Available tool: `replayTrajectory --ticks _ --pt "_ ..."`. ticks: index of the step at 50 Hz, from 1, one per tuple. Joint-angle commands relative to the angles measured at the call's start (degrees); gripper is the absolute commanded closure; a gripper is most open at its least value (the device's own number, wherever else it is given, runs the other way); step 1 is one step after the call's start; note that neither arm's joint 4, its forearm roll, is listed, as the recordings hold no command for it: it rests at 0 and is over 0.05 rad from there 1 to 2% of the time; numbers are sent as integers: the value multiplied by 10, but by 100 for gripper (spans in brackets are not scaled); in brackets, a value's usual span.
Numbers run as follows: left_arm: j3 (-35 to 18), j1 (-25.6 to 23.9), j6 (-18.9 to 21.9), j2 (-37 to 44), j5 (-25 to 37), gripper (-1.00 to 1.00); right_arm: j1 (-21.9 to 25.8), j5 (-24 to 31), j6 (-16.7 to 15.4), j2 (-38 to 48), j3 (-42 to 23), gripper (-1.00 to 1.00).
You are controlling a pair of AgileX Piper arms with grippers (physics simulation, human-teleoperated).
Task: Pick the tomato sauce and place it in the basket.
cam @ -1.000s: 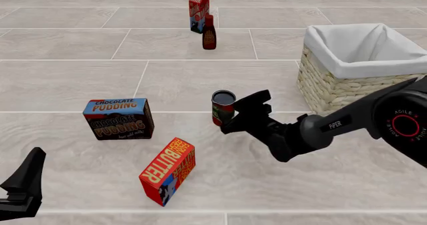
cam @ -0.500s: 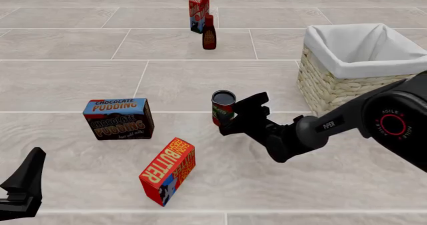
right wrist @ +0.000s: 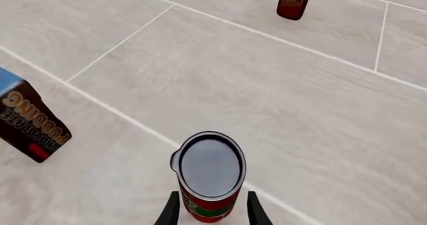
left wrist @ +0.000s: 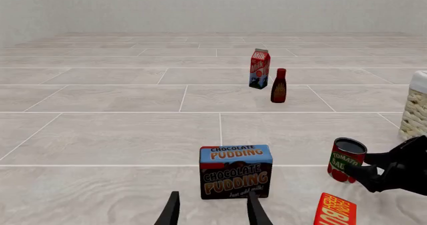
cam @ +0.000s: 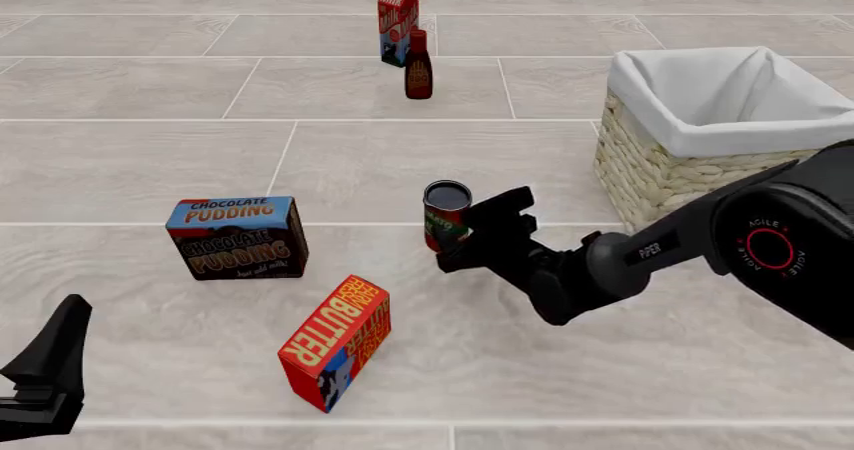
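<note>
At mid-tabletop my right tool [cam: 461, 232] has its fingers spread either side of the upright tomato sauce [cam: 446, 213], not yet clamped. Lifting and carrying to the basket [cam: 667, 175], well apart, remain, I judge.

The front view looks down from high behind the arms, taking in the tiled floor out to the red milk carton [cam: 395, 22] at 12 o'clock. The left wrist view sits low, facing forward. The right wrist view hangs close above the small red-labelled can [right wrist: 209, 175] (all three share it).
</note>
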Motion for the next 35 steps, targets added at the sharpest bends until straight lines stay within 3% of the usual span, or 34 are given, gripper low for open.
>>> replayTrajectory --ticks 1,35 --pt "0 0 0 0 0 -100 1 1 0 5 -4 -100" --pt "0 0 0 0 0 -100 0 13 -2 21 -26 -100"
